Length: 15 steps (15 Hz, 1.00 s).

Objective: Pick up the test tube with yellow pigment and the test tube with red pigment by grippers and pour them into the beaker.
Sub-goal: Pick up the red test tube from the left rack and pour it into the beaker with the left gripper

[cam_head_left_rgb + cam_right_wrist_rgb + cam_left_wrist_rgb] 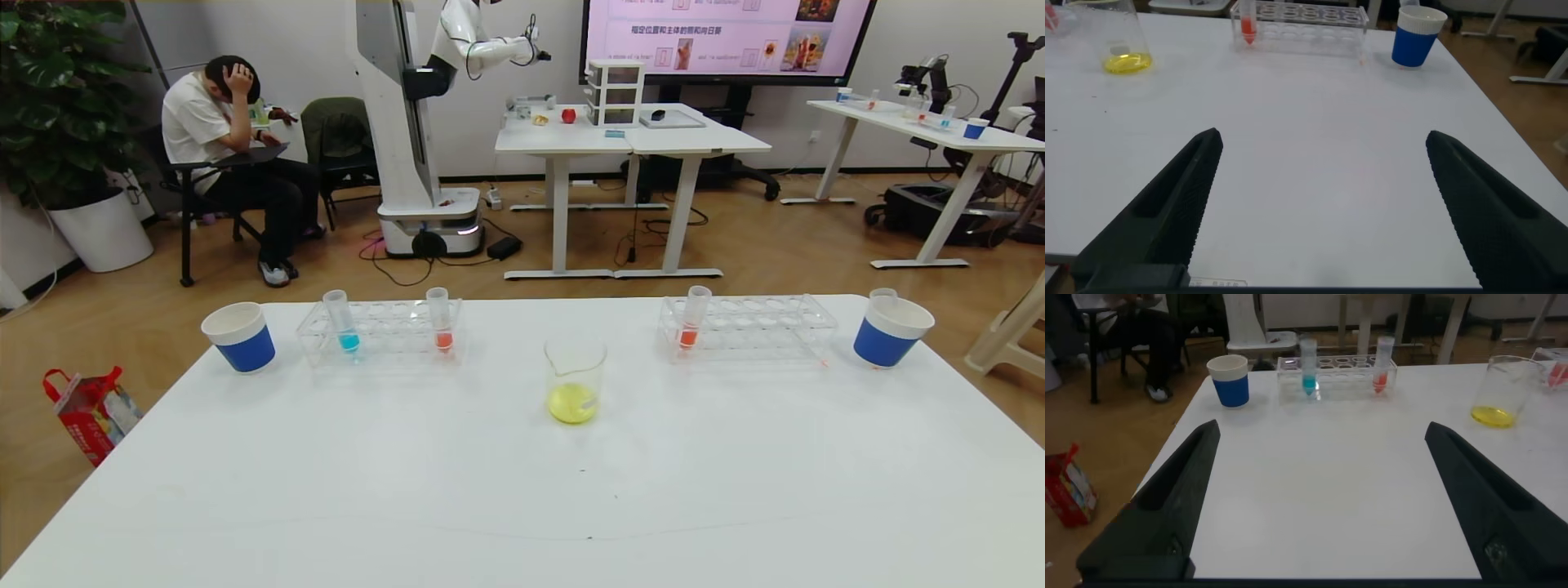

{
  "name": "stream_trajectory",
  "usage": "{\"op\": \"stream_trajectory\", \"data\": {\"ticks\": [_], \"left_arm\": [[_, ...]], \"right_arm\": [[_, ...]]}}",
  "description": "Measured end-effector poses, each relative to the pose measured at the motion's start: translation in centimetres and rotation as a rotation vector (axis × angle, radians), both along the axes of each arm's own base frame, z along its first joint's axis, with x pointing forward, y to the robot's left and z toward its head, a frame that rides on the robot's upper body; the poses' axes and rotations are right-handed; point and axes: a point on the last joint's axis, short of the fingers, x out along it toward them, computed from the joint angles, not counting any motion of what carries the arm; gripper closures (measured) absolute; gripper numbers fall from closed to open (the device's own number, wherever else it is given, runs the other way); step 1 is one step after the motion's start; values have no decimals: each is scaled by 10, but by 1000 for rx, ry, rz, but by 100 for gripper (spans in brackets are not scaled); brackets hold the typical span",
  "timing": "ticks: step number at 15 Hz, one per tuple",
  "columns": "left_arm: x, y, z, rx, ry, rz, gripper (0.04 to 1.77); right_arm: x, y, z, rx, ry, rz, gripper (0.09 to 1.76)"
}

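Beaker [575, 380] is seen mid-tabletop [522, 490], yellow liquid pooled inside. Nearer than it, left pincer [1319, 498] and right pincer [1323, 204] are held spread wide, empty. Beyond it, red-pigment tubes [693, 317] are racked.

Bright, even indoor light, faint shadows on the white table [735, 490], soft wrist views.

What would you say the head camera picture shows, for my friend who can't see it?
A clear beaker with yellow liquid at its bottom stands mid-table. Behind it, the left rack holds a blue tube and a red tube; the right rack holds another red tube. A blue paper cup stands at each far corner.
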Motion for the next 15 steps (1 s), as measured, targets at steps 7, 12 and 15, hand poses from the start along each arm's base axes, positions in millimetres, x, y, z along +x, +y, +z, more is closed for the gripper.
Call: {"op": "stream_trajectory", "data": {"ticks": [7, 12, 15], "left_arm": [[96, -3, 85, -1, -14, -24, 6], [200, -40, 80, -54, 19, -8, 6], [251, -85, 57, -81, 43, -15, 6]], "right_arm": [[0, 0, 0, -1, 0, 0, 11], [0, 0, 0, -1, 0, 1, 11], [0, 0, 0, -1, 0, 0, 11]]}}
